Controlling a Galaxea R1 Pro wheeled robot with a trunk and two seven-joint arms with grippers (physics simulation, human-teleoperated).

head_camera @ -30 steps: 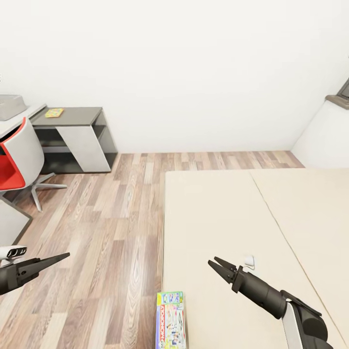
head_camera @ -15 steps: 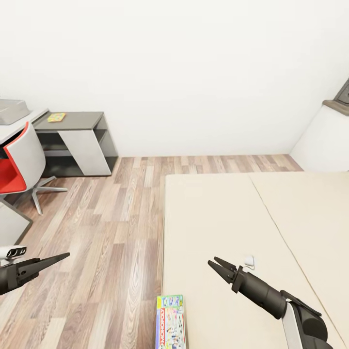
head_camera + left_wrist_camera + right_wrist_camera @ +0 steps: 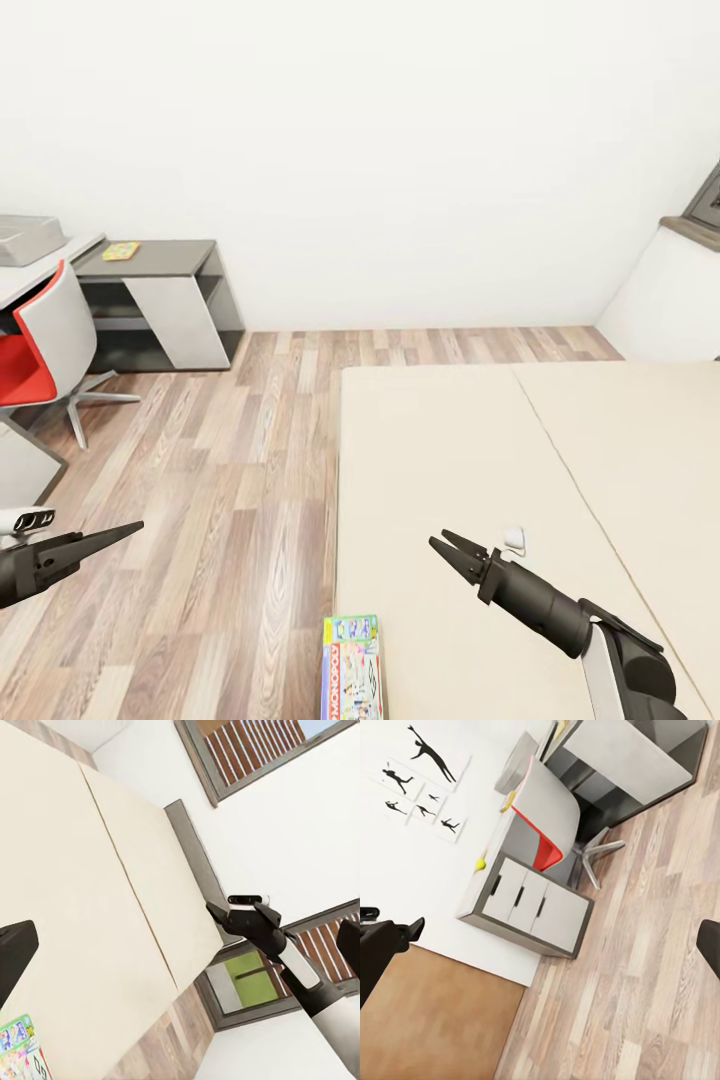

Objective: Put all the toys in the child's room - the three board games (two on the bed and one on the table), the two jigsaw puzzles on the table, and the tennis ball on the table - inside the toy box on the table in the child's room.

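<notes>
One board game [image 3: 351, 667] on bed [image 3: 480, 450]; possibly one puzzle [image 3: 120, 251] on table [image 3: 160, 255].

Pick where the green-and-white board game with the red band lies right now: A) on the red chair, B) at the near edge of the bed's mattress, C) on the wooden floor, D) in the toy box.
B: the head view shows the board game flat on the beige mattress of the bed, right at its edge beside the wooden floor.

Bright even light, soft shadows, sharp render.
</notes>
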